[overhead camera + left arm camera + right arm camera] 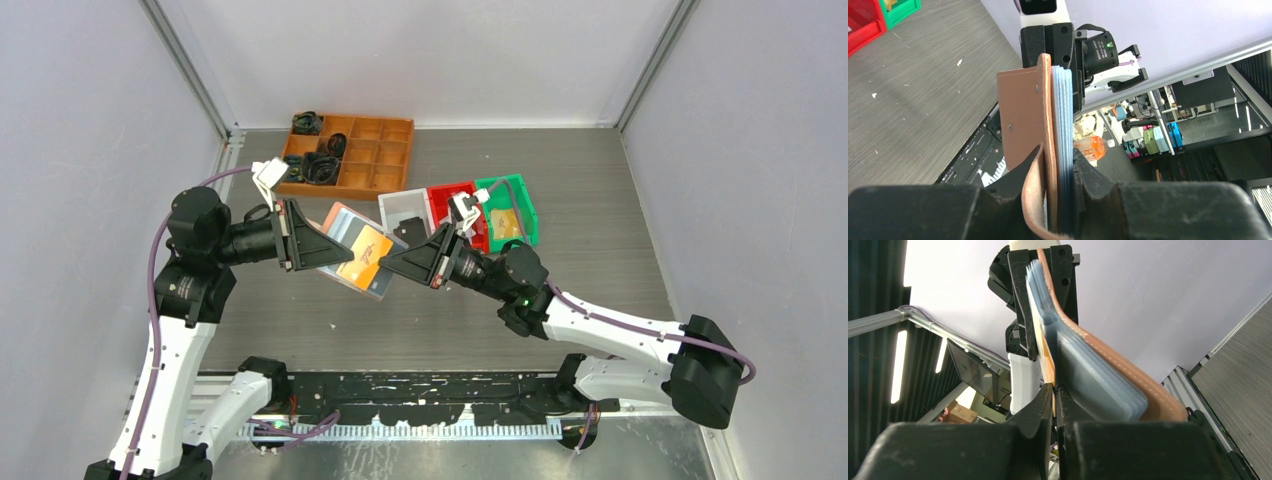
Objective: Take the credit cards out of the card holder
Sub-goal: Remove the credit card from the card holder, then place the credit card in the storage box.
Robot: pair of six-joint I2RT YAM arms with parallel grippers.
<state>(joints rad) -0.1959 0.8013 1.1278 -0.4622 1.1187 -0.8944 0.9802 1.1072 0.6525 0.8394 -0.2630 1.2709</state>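
The salmon-pink card holder (pixel 350 225) hangs in the air above the table's middle, opened out, with its clear bluish sleeves (pixel 1093 382) fanned. My left gripper (pixel 328 248) is shut on it from the left. In the left wrist view the leather (pixel 1044 125) and the sleeve stack (pixel 1062 125) stand edge-on between my left gripper's (pixel 1060 200) fingers. An orange credit card (pixel 366 256) shows in a sleeve. My right gripper (pixel 388 266) comes from the right and is shut on that card's edge. The right wrist view shows the orange card (pixel 1048 365) pinched in the right gripper (pixel 1054 392).
An orange compartment tray (pixel 385 150) with black items stands at the back left. White (pixel 405 210), red (pixel 447 197) and green (pixel 518 192) bins sit in a row right of centre, close behind the right gripper. Walls enclose the table on three sides.
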